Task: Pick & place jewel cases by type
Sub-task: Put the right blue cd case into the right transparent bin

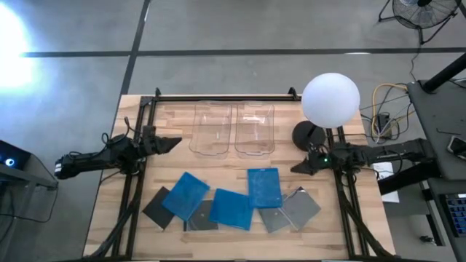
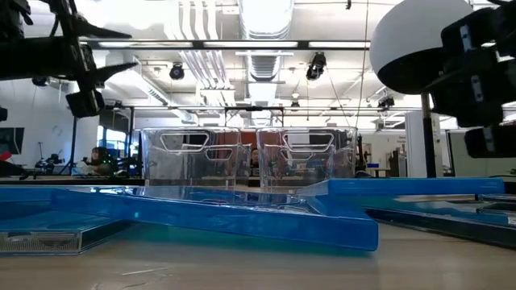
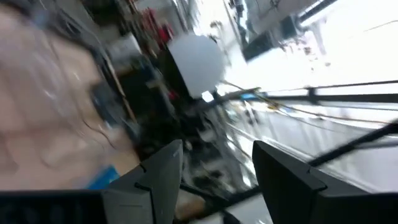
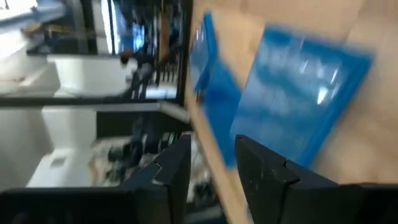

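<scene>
Wooden table (image 1: 109,211), jewel cases (image 1: 231,199) scattered (blue, grey), left hand (image 1: 173,143) seemingly parted, right hand (image 1: 297,167) parted, both empty.

Table: a light wooden top (image 1: 240,244) stood on a grey concrete floor (image 1: 240,25).
Frame: a black metal frame (image 1: 218,97) ran along the far edge of the table.
Bins: two clear plastic bins (image 1: 212,129) (image 1: 254,129) stood side by side near the far edge, just beside each other; both were empty in the low view (image 2: 189,161) (image 2: 306,161).
Lamp: a white round globe (image 1: 330,100) on a black base (image 1: 307,135) stood to the right of the bins.
Fan: a floor fan (image 1: 422,11) stood beyond the table's far right corner.
Cables: yellow and black wires (image 1: 382,102) lay right of the globe.
</scene>
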{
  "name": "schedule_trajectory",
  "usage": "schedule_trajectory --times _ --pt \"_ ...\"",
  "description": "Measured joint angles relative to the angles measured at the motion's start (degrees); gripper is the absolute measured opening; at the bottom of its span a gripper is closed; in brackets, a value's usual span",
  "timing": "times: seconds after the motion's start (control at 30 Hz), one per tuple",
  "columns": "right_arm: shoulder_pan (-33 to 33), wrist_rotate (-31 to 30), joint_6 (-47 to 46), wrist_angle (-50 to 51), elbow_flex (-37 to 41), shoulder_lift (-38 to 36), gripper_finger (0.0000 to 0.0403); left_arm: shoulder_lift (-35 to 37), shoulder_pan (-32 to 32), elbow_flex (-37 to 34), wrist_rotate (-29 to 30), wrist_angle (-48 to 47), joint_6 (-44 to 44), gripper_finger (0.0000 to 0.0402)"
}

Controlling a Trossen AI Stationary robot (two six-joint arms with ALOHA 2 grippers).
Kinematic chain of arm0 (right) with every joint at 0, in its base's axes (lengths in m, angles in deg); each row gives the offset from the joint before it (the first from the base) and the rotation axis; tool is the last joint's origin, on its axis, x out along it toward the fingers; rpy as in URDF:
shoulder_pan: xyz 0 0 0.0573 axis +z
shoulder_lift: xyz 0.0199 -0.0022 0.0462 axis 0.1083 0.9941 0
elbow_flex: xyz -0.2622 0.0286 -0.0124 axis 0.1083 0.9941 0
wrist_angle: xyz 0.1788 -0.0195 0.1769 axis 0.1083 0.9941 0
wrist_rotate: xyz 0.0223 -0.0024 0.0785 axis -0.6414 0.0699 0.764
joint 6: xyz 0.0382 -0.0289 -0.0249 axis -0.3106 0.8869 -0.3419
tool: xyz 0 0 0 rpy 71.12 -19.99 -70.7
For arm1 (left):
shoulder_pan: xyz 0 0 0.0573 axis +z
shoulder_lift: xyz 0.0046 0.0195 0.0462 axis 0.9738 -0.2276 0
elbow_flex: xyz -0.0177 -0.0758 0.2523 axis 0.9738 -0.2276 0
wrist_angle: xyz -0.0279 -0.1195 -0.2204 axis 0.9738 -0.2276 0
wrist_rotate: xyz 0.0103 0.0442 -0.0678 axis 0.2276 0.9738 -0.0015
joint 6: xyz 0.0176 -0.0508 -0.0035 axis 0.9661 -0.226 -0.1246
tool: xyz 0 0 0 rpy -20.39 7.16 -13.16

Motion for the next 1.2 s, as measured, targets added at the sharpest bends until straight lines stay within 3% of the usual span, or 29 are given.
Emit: schedule_trajectory --times 0.1,0.3,0.53,0.8,0.87,1.07,1.2 --pt "0.8 4.4 -0.3 -3.6 0.0 1.7 0.012 0.0 -0.1 0.1 -3.0 0.7 -3.2 0.0179" --pt "1.2 2.9 -2.7 -5.6 0.0 3.7 0.012 -0.8 -1.0 0.9 -2.9 2.1 -7.1 0.0179" --pt "1.3 3.7 -9.3 -5.5 0.0 6.4 0.012 -6.8 -6.0 8.0 -2.7 1.1 -2.0 0.0172" --pt "2.2 4.6 -12.7 -0.3 0.0 16.3 0.0144 -25.8 -13.8 17.4 1.4 -11.0 1.0 0.0161" --pt "2.9 3.8 -13.2 -0.6 0.0 19.1 0.0161 -31.5 -16.2 19.0 2.8 -11.1 1.5 0.016" --pt "4.1 0.3 -14.9 -1.9 0.0 24.6 0.0227 -47.1 -26.4 26.5 14.8 -11.9 5.2 0.016" --pt "4.1 -1.1 -15.3 -4.9 -0.1 26.3 0.0271 -54.8 -29.3 31.3 17.1 -12.8 6.1 0.016"
